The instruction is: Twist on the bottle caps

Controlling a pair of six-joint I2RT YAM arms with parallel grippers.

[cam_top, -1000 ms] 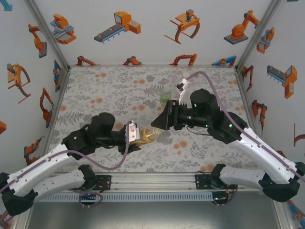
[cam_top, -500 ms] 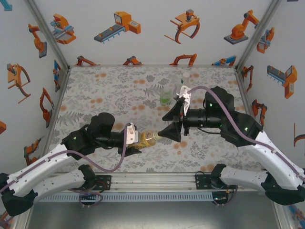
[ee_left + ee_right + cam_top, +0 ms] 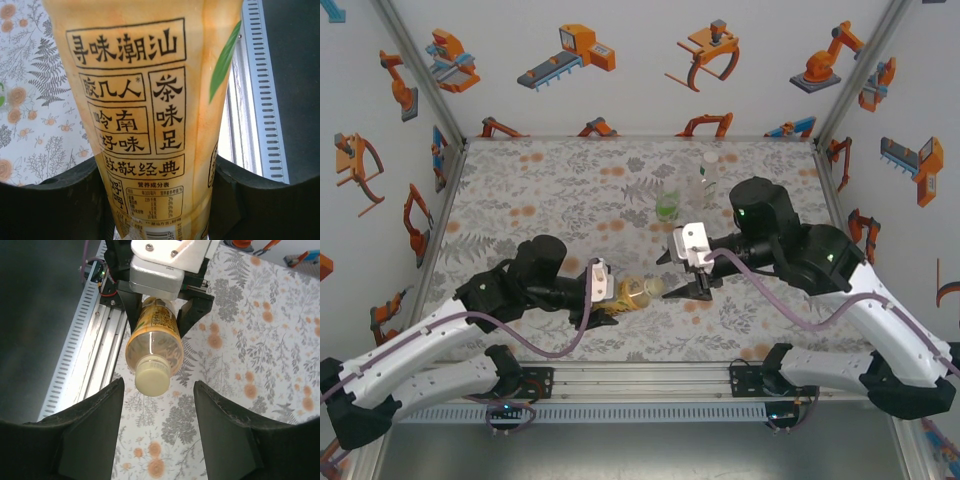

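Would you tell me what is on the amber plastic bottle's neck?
A pale round plastic cap sits on the amber plastic bottle; the threads beneath are covered, so its tightness cannot be seen.

The yellow label (image 3: 140, 115) of the amber bottle (image 3: 152, 347) carries black boxed Chinese print: 寻味潮汕 across the top, 茶味足 down the right, 岭南好味 at the left and 致敬经典 beneath. Under these stands a small table headed 营养成分表, its figures too fine to read.
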